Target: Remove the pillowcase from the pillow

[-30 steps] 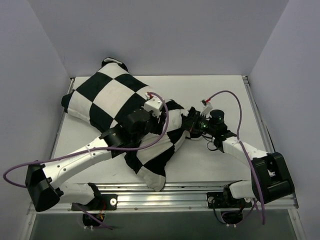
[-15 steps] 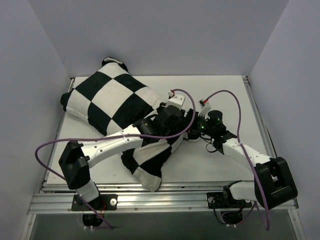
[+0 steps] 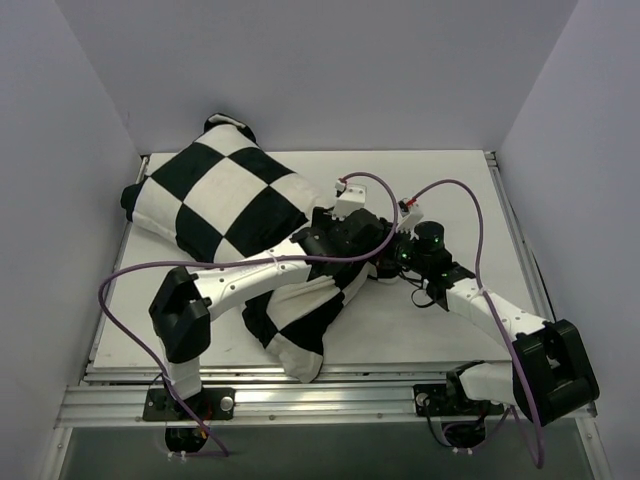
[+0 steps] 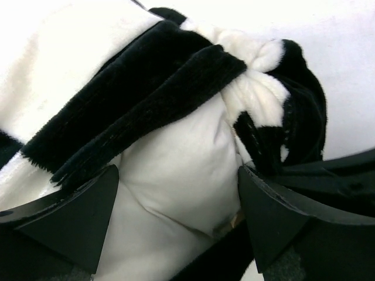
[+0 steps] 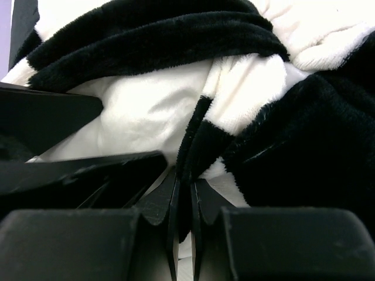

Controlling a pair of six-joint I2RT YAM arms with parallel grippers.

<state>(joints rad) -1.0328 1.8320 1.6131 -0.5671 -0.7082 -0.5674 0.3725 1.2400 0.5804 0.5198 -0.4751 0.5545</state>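
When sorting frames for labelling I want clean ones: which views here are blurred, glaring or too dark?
Top external view: sharp and evenly lit, only soft shadows under the arms, no glare. Left wrist view: the left fingers are dark and a little soft, the pillowcase nearly washes out at top left, the pillow reads fine. Right wrist view: the right fingers are featureless black, the plush crisp.

pillow (image 4: 176,158) mostly hidden inside pillowcase (image 3: 215,195) (one white bulge shows), left claw (image 4: 179,170) cropped at bottom edge
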